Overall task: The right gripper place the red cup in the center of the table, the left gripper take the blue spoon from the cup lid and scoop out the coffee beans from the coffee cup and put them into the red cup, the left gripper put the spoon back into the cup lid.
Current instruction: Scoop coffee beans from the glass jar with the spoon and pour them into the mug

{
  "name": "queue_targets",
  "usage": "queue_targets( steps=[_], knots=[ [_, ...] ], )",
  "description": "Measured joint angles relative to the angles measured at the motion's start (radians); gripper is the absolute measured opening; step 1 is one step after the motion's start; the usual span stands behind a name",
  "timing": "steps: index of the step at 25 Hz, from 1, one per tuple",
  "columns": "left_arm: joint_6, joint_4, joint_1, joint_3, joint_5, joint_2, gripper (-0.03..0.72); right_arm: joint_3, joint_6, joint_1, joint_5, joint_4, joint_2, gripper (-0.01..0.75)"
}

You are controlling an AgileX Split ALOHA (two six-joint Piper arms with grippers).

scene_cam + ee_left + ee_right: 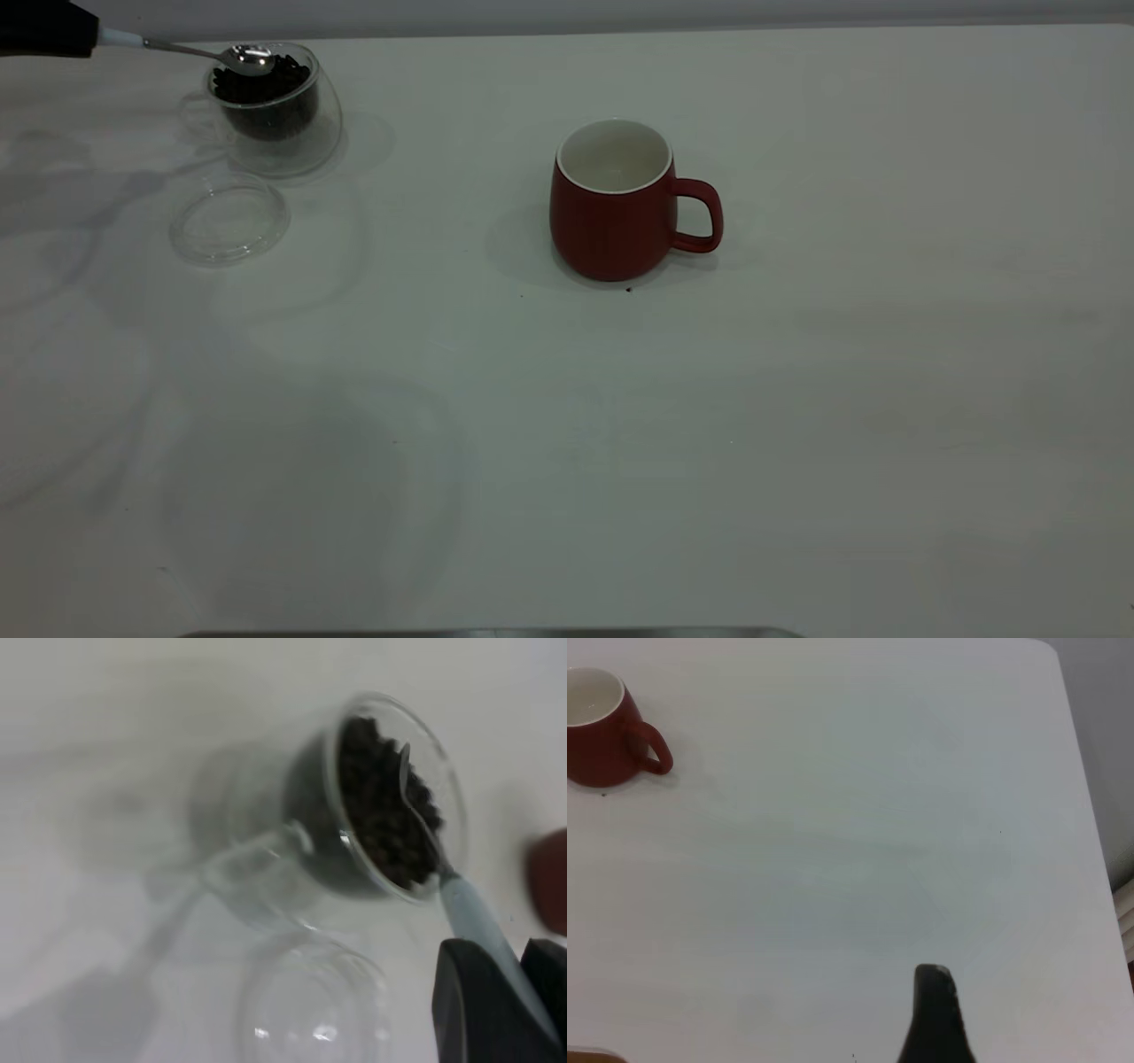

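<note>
Plainly unlabelled red cup, table

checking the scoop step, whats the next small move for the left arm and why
Probably lower the blue spoon into the coffee beans. The left gripper holds its handle, its bowl is just above the coffee beans in the upright coffee cup, and the red cup looks empty.

The upright coffee cup holds coffee beans under the blue spoon; the red cup stands upright mid-table, the cup lid flat.
</note>
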State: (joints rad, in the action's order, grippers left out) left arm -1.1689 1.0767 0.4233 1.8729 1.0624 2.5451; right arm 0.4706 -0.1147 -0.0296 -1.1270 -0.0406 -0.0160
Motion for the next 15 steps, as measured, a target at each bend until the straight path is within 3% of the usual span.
queue_targets(
  steps=[15],
  knots=[
    [-0.058, -0.006, -0.027, 0.000, -0.054, 0.008, 0.124, 0.000, 0.000, 0.000, 0.000, 0.000, 0.000, 0.590]
  ],
)
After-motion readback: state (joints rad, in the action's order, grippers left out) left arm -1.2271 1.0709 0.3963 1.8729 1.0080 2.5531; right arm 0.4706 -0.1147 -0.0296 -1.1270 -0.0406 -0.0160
